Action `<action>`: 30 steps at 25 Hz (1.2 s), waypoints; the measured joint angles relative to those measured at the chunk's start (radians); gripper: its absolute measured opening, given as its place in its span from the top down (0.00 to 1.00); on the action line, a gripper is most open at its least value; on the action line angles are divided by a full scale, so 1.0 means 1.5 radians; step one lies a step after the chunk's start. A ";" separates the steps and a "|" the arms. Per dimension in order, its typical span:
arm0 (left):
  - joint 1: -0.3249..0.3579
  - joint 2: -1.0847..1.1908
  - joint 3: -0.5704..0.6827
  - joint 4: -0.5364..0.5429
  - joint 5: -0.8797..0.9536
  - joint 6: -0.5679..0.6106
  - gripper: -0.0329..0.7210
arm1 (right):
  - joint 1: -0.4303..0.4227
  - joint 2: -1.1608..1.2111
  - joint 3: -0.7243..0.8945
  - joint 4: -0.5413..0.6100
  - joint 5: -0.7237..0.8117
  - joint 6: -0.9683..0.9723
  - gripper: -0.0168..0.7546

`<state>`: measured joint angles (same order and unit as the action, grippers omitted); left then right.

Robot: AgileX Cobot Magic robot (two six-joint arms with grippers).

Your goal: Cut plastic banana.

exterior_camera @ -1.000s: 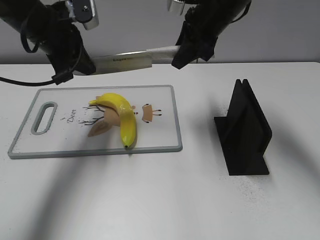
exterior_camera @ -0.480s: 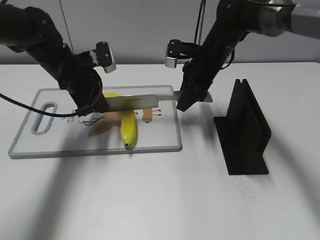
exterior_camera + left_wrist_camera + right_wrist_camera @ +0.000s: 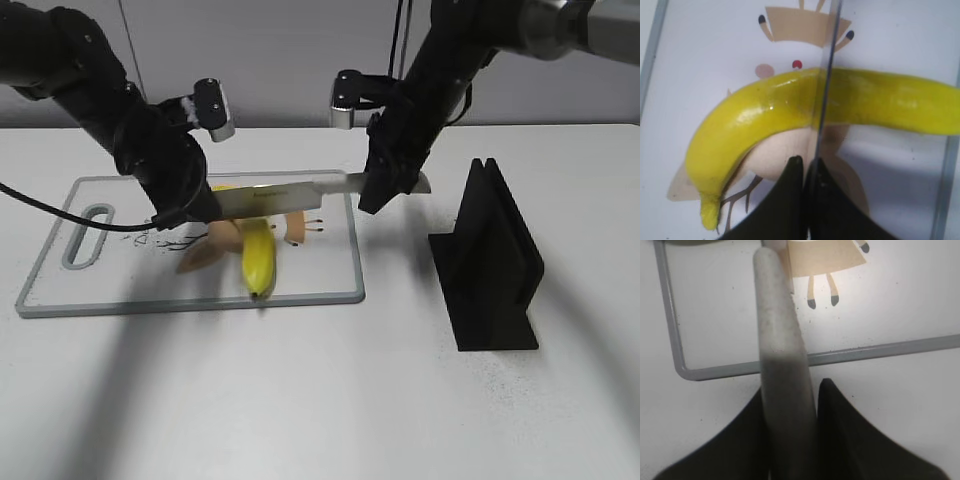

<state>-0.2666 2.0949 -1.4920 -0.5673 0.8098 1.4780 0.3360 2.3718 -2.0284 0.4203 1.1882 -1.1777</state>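
Note:
The plastic banana (image 3: 257, 257) lies yellow and whole on the white cutting board (image 3: 120, 270). A knife (image 3: 280, 198) is held level across it by both grippers. My left gripper (image 3: 188, 212) is shut on the blade's tip end. My right gripper (image 3: 375, 192) is shut on the pale handle (image 3: 780, 350). In the left wrist view the blade's edge (image 3: 826, 75) crosses the middle of the banana (image 3: 765, 112), beyond my gripper (image 3: 806, 161). I cannot tell whether it presses in. In the right wrist view my gripper (image 3: 792, 387) sits just off the board's rim (image 3: 865, 351).
A black knife stand (image 3: 490, 265) stands on the table right of the board, close to my right arm. The board has a deer print (image 3: 800, 27) and a handle slot (image 3: 88, 235) at its left end.
The knife has come down from high above the board's far edge to banana level, both grippers still holding it. It is still moving now.

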 joint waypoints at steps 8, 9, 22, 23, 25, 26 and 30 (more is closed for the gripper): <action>0.000 -0.124 -0.031 0.026 0.041 -0.004 0.97 | -0.001 -0.089 -0.032 0.003 0.027 0.004 0.68; 0.000 -0.135 -0.031 0.028 0.043 -0.004 0.97 | -0.001 -0.095 -0.032 0.006 0.028 0.004 0.68; 0.001 -0.187 -0.033 0.011 0.011 -0.143 0.18 | -0.003 -0.113 -0.033 0.003 0.026 0.021 0.73; 0.001 -0.191 -0.035 0.025 -0.003 -0.188 0.15 | -0.003 -0.113 -0.033 0.000 0.026 0.023 0.73; 0.001 -0.199 -0.050 0.084 -0.020 -0.301 0.12 | -0.005 -0.117 -0.033 -0.002 0.026 0.028 0.73; 0.001 -0.201 -0.060 0.122 -0.020 -0.361 0.12 | -0.006 -0.123 -0.033 -0.002 0.026 0.034 0.73; 0.004 -0.202 -0.101 0.280 0.015 -0.617 0.12 | -0.007 -0.163 -0.032 -0.008 0.026 0.147 0.73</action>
<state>-0.2609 1.7917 -1.6435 -0.1471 0.8322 0.5520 0.3256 2.1279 -2.0768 0.4089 1.2268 -0.9569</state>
